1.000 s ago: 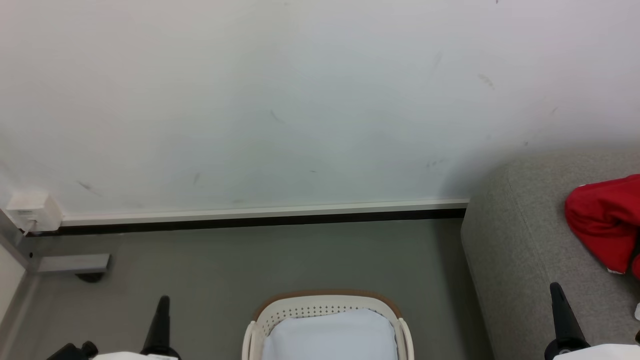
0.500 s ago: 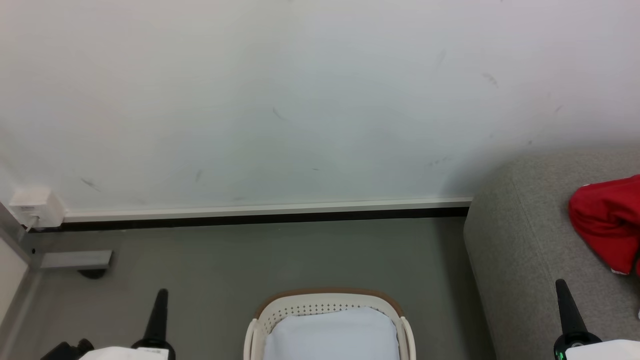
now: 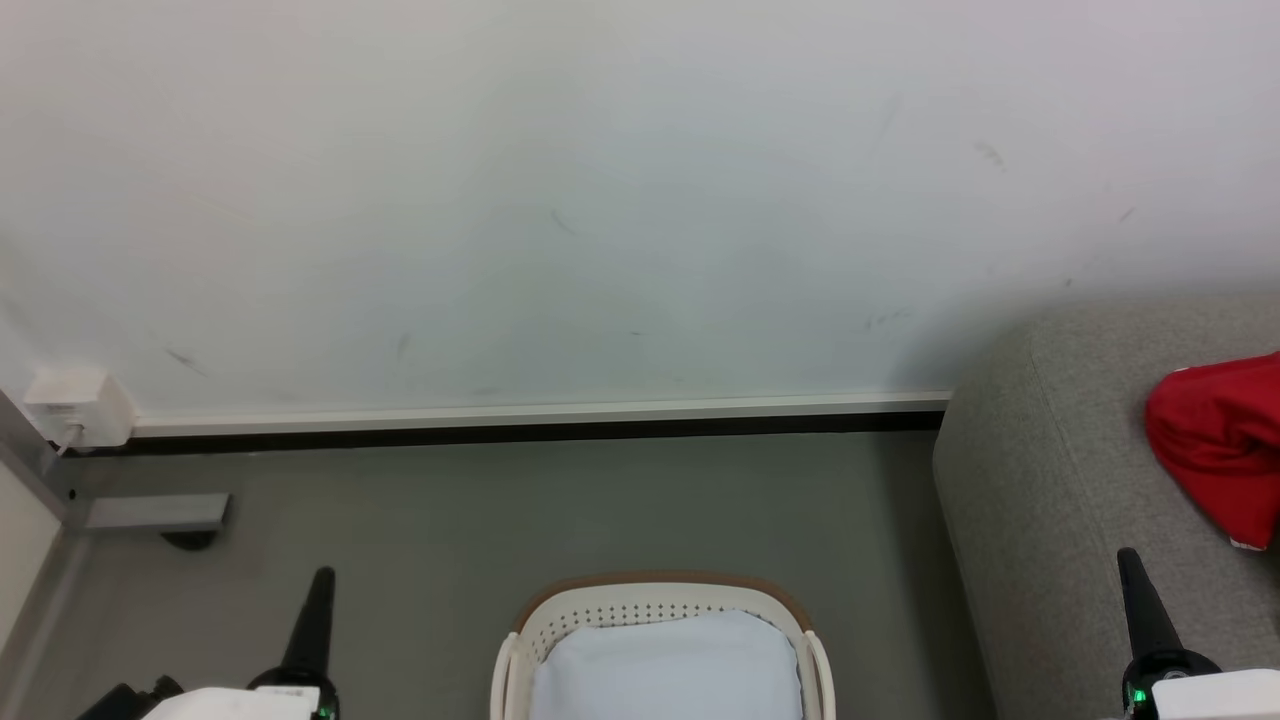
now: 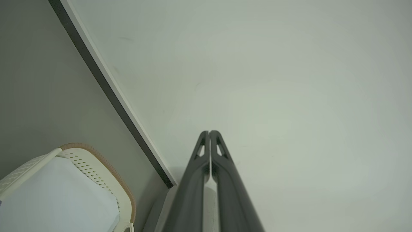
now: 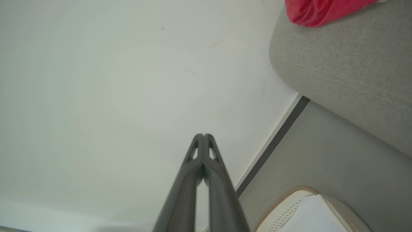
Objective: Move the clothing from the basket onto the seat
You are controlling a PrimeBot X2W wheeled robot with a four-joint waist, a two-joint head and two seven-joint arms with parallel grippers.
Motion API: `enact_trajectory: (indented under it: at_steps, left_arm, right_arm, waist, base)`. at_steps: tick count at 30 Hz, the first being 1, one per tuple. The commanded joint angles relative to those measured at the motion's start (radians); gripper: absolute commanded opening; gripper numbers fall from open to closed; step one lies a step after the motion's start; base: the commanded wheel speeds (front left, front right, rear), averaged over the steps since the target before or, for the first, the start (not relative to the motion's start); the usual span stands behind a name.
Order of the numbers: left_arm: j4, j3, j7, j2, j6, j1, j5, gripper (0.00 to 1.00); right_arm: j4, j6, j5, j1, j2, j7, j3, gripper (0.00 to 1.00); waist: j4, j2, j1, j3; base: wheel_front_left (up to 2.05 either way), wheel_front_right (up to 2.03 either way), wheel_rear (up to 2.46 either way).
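Task looks largely done: red clothing [image 3: 1215, 445] on seat [image 3: 1050, 480] at three o'clock, basket [image 3: 660, 592] at six holds a pad [image 3: 665, 670], left gripper [image 4: 209, 132] and right gripper [image 5: 203, 135] fingers pressed together, empty.

count | basket [image 3: 660, 586] x1 | pale pad [image 3: 665, 665] x1, lying in basket | sofa [image 3: 1050, 480] x1 | red garment [image 3: 1215, 440] x1, lying on sofa | pincers x2: left pincer [image 4: 209, 132], right pincer [image 5: 203, 135] | long dark fingers [image 4: 193, 180] x2 per pincer | white wall box [image 3: 75, 405] x1 | grey metal foot [image 3: 155, 512] x1 | skirting board [image 3: 540, 412] x1

Plain living-room corner: grey sofa [image 3: 1045, 500], laundry basket [image 3: 650, 606], scuffed white wall [image 3: 600, 200]
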Motion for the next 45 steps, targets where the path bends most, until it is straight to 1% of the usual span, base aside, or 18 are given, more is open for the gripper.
enact_trajectory:
  at_steps: [1,33,42,45]
  left_arm:
    - [-0.012,0.006,0.006,0.008,-0.008,-0.019,-0.029,0.00]
    - [-0.029,0.021,0.071,0.011,-0.009,-0.033,-0.274,0.00]
    - [-0.033,0.024,0.084,0.011,-0.009,-0.035,-0.325,0.00]
    - [-0.032,0.024,0.084,0.011,-0.008,-0.035,-0.321,0.00]
  right_arm:
    - [-0.011,-0.001,0.018,-0.014,-0.003,0.005,-0.009,0.00]
    - [-0.010,-0.002,0.218,-0.030,0.017,0.072,-0.063,0.00]
    - [-0.010,-0.002,0.258,-0.036,0.021,0.086,-0.075,0.00]
    - [-0.010,-0.002,0.254,-0.036,0.020,0.086,-0.074,0.00]
  waist:
    - [0.001,0.0000,-0.0001,0.000]
    - [0.017,0.0000,-0.0001,0.016]
    - [0.021,0.0000,-0.0001,0.019]
    - [0.021,0.0000,-0.0001,0.019]
  base:
    - [0.00,0.00,0.00]
    - [0.00,0.00,0.00]
    - [0.00,0.00,0.00]
    - [0.00,0.00,0.00]
